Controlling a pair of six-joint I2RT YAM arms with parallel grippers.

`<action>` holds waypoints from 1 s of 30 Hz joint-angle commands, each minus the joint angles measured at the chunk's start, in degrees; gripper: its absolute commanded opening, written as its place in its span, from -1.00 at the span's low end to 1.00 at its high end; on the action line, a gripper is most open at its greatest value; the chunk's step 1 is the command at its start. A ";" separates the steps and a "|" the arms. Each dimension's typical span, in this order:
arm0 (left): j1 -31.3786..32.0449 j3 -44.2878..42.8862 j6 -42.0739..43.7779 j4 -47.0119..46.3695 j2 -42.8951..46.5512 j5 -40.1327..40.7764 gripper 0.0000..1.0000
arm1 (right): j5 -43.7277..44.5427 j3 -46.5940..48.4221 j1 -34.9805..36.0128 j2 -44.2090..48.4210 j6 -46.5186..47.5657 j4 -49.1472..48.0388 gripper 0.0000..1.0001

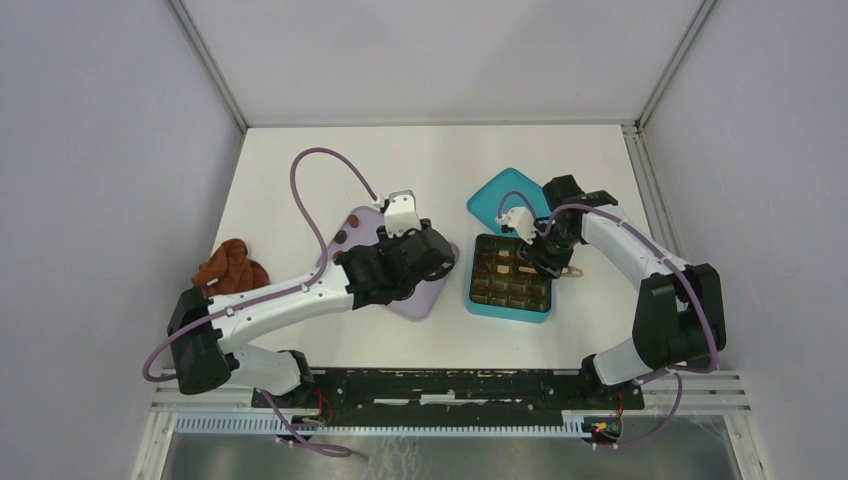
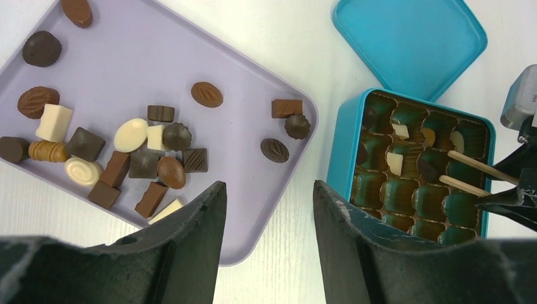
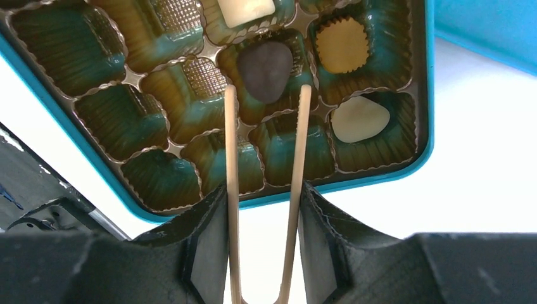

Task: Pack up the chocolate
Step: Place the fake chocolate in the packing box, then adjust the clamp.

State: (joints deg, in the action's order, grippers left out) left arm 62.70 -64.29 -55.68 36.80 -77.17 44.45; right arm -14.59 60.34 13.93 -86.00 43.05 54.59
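Observation:
Loose chocolate [image 2: 136, 152] of dark, mid-brown and cream pieces lies on the lavender tray [image 2: 240, 63]. My left gripper [image 2: 269, 190] hangs open and empty over the tray's right part. Beside the tray stands the teal box [image 2: 342, 139] with its gold cell liner. My right gripper [image 3: 263, 196] is shut on wooden tongs [image 3: 231, 158], whose tips are spread on either side of a dark chocolate [image 3: 265, 69] lying in a cell. Neighbouring cells hold a tan round piece [image 3: 342, 44] and two cream pieces [image 3: 359, 118].
The box's teal lid [image 2: 411, 44] lies flat on the table just behind the box. A rust-brown cloth lump [image 1: 230, 268] sits at the left by the left arm. Walls enclose the table on three sides.

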 commanded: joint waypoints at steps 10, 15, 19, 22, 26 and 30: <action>-20.02 11.76 3.99 -14.77 16.62 -27.03 0.32 | -25.30 9.90 0.96 4.83 -1.69 -4.05 -0.22; -26.29 22.40 -3.72 -33.44 28.37 -41.11 0.48 | -38.13 7.49 2.16 7.86 -11.26 -17.90 -0.23; -26.35 30.64 -14.21 -52.50 33.25 -43.95 0.62 | -45.11 5.21 3.81 10.00 -22.12 -32.50 -0.22; -26.22 31.25 -17.56 -58.27 33.10 -43.63 0.71 | -46.36 5.66 6.45 10.17 -28.56 -40.39 -0.22; -25.20 25.49 -14.35 -55.14 29.22 -42.71 0.74 | -46.44 8.12 10.28 8.09 -32.25 -42.96 -0.22; -22.24 20.05 -12.34 -51.15 24.36 -39.57 0.73 | -45.77 8.70 13.72 7.19 -36.39 -47.22 -0.22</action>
State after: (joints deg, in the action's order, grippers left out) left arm 37.95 -37.91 -68.14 -12.75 -49.43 3.09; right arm -58.35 65.89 25.10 -78.04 13.39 15.73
